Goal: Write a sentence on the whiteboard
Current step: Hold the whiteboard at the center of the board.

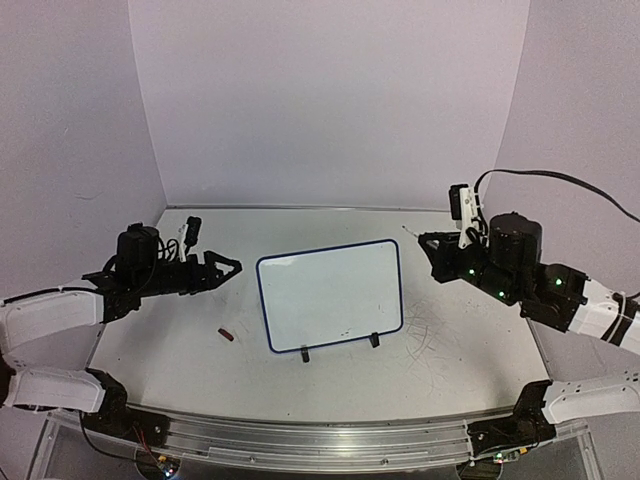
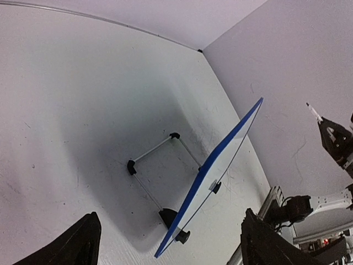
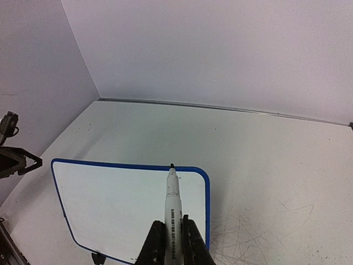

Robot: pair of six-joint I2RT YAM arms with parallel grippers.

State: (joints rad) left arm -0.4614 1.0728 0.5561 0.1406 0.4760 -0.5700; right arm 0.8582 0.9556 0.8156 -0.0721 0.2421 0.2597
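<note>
White, blue-rimmed rectangular whiteboard point(image 1: 330, 295) stands unbraced; left claw point(image 1: 228, 268) gapes empty, apart from it, so right claw point(image 1: 440, 252), clamped on the white marker point(image 3: 172, 201), may tip it when writing.

Beyond the left end effector point(image 2: 168, 232), fingers point(image 2: 77, 245) spread wide, the whiteboard point(image 2: 222, 160) leans edge-on on its wire stand point(image 2: 153, 149).
</note>
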